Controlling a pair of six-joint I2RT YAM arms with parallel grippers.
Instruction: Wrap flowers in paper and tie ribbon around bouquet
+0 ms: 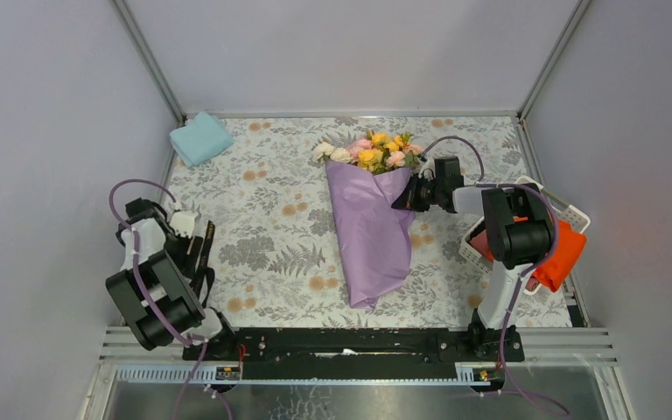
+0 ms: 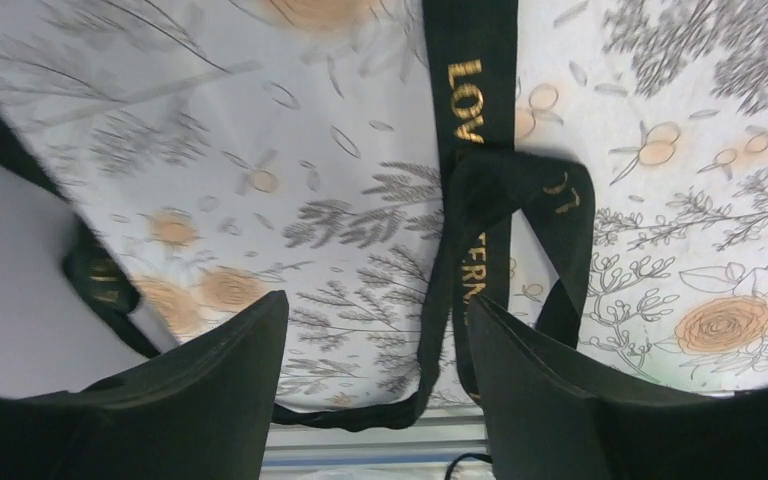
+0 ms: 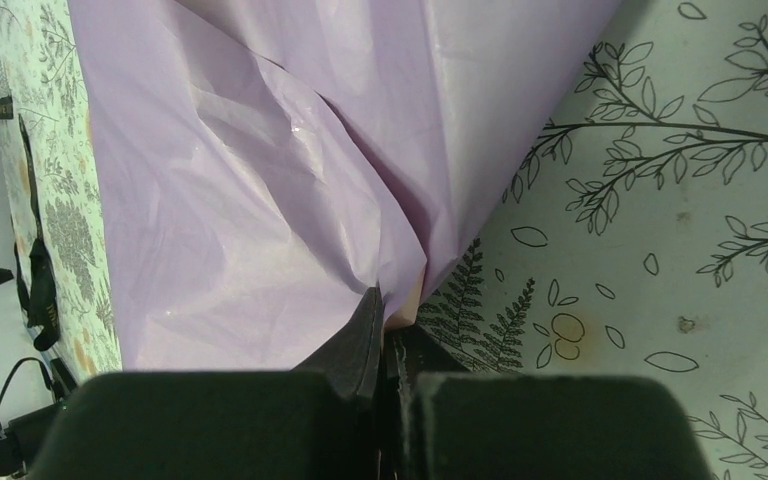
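Closest to the left wrist camera are the two dark fingers point(image 2: 230, 390) of the left pincer point(image 2: 375, 300). They stand wide apart and have hold of nothing. Between them I see the black ribbon point(image 2: 470, 90) with gold letters, lying in loops on the flowered surface point(image 2: 290, 110), well to the left of the bouquet point(image 1: 372, 232). The bouquet lies in the middle of the surface, with the flowers point(image 1: 372, 150) at its far end and its pointed end toward the arm bases. At the right edge of the bouquet, just below the flowers, the right pincer point(image 3: 388, 320) is closed tight on a fold of the lilac paper point(image 3: 240, 200). A folded blue cloth point(image 1: 199, 138) lies far left of the bouquet, near the far corner.
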